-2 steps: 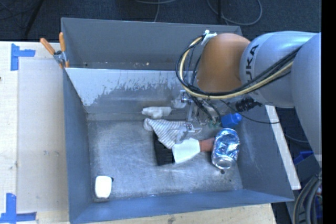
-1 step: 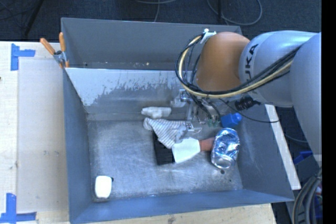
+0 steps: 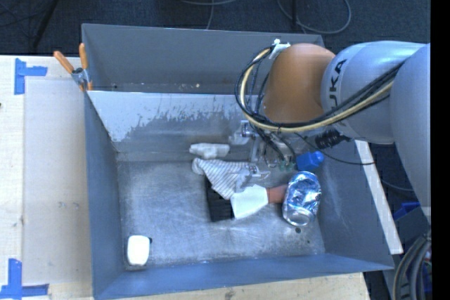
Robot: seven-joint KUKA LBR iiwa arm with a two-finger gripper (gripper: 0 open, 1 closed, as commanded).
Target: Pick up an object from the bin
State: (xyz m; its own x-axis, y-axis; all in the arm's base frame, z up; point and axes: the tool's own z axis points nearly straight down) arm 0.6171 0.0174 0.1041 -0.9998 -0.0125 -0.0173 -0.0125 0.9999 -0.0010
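Observation:
My gripper point(image 3: 259, 159) hangs low over the middle of the bin, just below the arm's orange cover. Directly to its left lies a crumpled grey-and-white striped cloth point(image 3: 221, 174), its right edge touching or just under the gripper. Below the gripper lies a wide brush with black bristles and a white middle part. Its reddish-brown handle runs from the white part to a shiny silver can with a separate blue object behind it at the right.
A pale, elongated white object point(image 3: 209, 149) lies near the back wall, left of the gripper. A small white block point(image 3: 138, 249) sits alone in the front left corner. The arm reaches in from the right over the bin's right wall.

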